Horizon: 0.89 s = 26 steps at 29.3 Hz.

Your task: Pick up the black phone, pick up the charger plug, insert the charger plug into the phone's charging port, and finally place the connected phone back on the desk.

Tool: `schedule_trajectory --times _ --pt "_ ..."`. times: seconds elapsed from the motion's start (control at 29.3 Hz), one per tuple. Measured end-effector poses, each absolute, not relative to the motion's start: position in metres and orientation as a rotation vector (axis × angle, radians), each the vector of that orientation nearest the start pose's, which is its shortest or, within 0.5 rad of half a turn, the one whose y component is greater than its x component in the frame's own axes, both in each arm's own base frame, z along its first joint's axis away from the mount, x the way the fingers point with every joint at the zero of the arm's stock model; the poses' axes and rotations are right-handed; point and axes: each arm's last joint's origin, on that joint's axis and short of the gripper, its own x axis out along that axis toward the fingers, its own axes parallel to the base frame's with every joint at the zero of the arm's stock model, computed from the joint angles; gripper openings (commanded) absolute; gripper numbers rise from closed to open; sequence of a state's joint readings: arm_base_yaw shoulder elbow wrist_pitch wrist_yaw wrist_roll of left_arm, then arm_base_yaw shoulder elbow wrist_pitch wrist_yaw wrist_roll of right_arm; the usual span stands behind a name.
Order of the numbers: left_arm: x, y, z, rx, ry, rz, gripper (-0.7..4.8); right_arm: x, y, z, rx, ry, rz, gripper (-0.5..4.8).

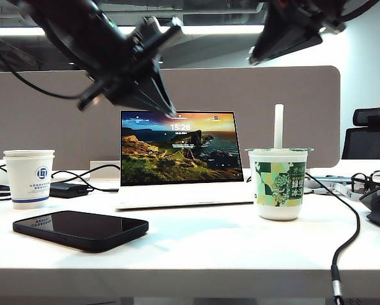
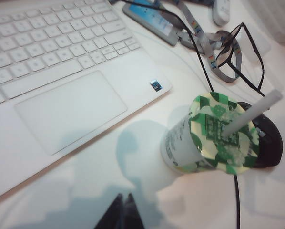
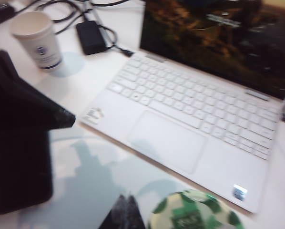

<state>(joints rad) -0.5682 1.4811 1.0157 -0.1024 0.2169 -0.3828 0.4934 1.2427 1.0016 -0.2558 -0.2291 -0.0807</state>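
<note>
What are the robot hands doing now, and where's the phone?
Left gripper and right gripper: jaws shut, empty, high over the laptop. Black phone flat on desk, untouched. Green cup stands nearby.

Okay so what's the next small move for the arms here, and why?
Probably lower the left claw toward the black phone and open it. The phone lies flat and untouched on the desk, and both claws, the right claw too, are shut and high above it.
</note>
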Motion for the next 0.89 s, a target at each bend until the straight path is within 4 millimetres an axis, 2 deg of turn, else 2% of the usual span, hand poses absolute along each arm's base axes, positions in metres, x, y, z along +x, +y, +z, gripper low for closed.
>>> schedule_trajectory --times 0.07,0.24,0.38,0.61,0.79,0.89 --pt "0.259 -0.172 0.263 -0.249 0.699 -0.636 -0.06 0.235 0.144 0.305 -0.149 0.474 0.769 -0.05" --pt "0.24 -0.159 0.259 -0.236 0.72 -0.6 -0.06 0.227 0.177 0.295 -0.177 0.47 0.883 -0.05" --pt "0.233 -0.153 0.255 -0.226 0.738 -0.57 -0.06 0.23 0.185 0.286 -0.188 0.504 0.902 -0.05" --pt "0.221 -0.134 0.232 -0.248 0.78 -0.519 -0.06 0.243 0.196 0.29 -0.171 0.472 0.94 -0.05" --pt "0.21 -0.126 0.227 -0.261 0.738 -0.53 -0.06 0.256 0.217 0.284 -0.176 0.502 1.018 -0.05" --pt "0.205 -0.113 0.219 -0.313 0.739 -0.479 -0.06 0.26 0.229 0.281 -0.209 0.504 1.055 -0.05"
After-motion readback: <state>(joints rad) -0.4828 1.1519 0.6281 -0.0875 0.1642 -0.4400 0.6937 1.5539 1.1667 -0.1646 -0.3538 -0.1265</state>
